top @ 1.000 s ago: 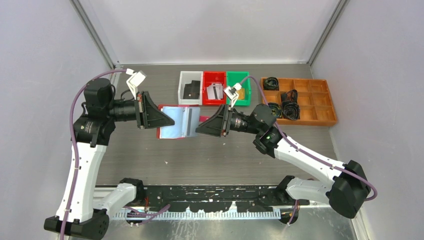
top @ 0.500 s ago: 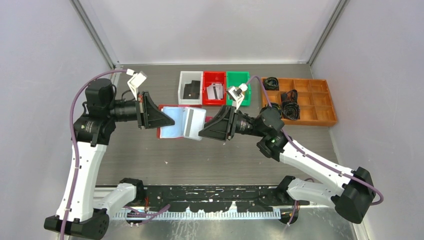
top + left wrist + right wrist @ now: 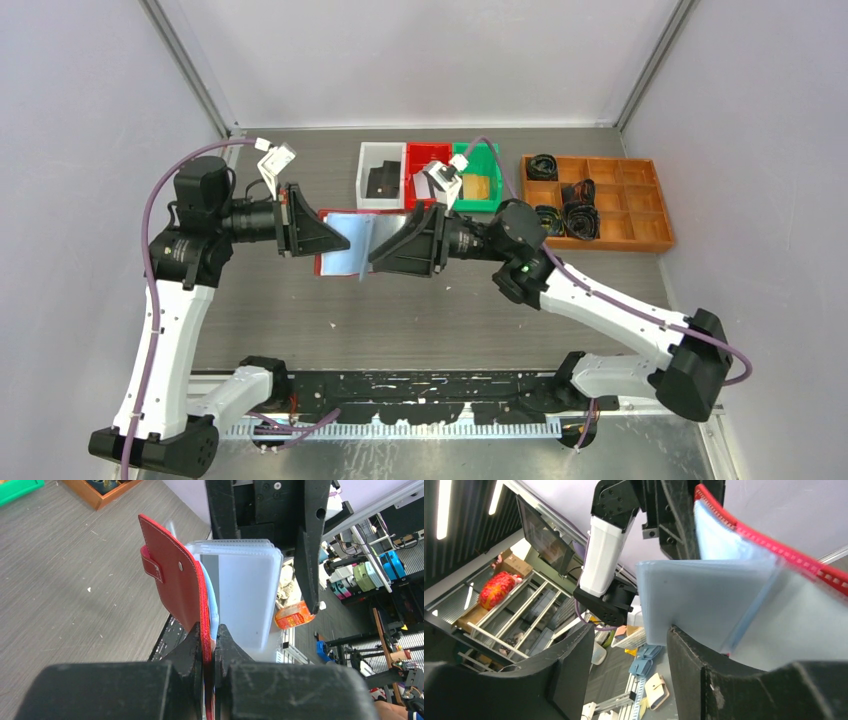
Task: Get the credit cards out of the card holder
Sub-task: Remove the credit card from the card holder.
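Observation:
The red card holder (image 3: 330, 266) hangs open above the table between my two grippers, its pale blue-grey pocket pages (image 3: 347, 232) fanned out. My left gripper (image 3: 338, 240) is shut on its red cover (image 3: 170, 580); in the left wrist view the jaws (image 3: 209, 642) pinch the cover edge. The pages (image 3: 247, 585) stand upright, with a grey stripe of a pale card (image 3: 212, 577) showing inside. My right gripper (image 3: 376, 254) is open at the pages' free edge. In the right wrist view (image 3: 631, 665) the pages (image 3: 704, 600) rest against the inside of one finger (image 3: 694, 660).
White (image 3: 375, 155), red (image 3: 425, 153) and green (image 3: 482, 155) bins stand behind the holder; a black item (image 3: 380, 180) lies in the white one. An orange divided tray (image 3: 655, 243) with black coiled items is at the right.
My right gripper has moved left and in to the holder's pages. The pages have swung from lying open to standing up. The left gripper has kept its hold.

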Action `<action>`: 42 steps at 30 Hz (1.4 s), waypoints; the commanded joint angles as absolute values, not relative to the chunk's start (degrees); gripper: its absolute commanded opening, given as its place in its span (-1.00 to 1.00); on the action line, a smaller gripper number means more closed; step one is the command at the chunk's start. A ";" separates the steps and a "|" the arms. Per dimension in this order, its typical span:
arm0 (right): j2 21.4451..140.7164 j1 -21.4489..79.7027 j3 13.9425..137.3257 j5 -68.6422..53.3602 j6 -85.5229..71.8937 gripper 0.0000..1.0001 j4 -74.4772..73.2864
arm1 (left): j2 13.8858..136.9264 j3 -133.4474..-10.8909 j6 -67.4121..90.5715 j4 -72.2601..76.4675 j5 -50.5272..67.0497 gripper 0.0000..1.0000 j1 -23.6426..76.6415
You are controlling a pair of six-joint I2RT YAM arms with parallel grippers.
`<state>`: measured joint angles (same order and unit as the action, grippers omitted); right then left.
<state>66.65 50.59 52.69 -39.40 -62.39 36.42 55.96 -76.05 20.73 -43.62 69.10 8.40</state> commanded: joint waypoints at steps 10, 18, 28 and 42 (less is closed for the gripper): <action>67.99 50.80 60.98 -32.59 -52.68 0.22 24.29 | 54.60 -77.92 20.48 -43.01 71.57 -1.00 8.62; 69.45 51.96 67.75 -26.01 -39.47 0.06 7.56 | 54.38 -77.78 23.91 -40.61 74.64 -1.00 8.77; 70.54 59.00 74.70 -11.66 -19.61 0.17 -8.86 | 54.24 -76.84 28.14 -37.99 77.27 -1.00 9.42; 70.88 63.37 78.84 -8.93 -3.69 0.91 -8.42 | 54.47 -75.65 30.17 -37.43 80.38 -1.00 11.02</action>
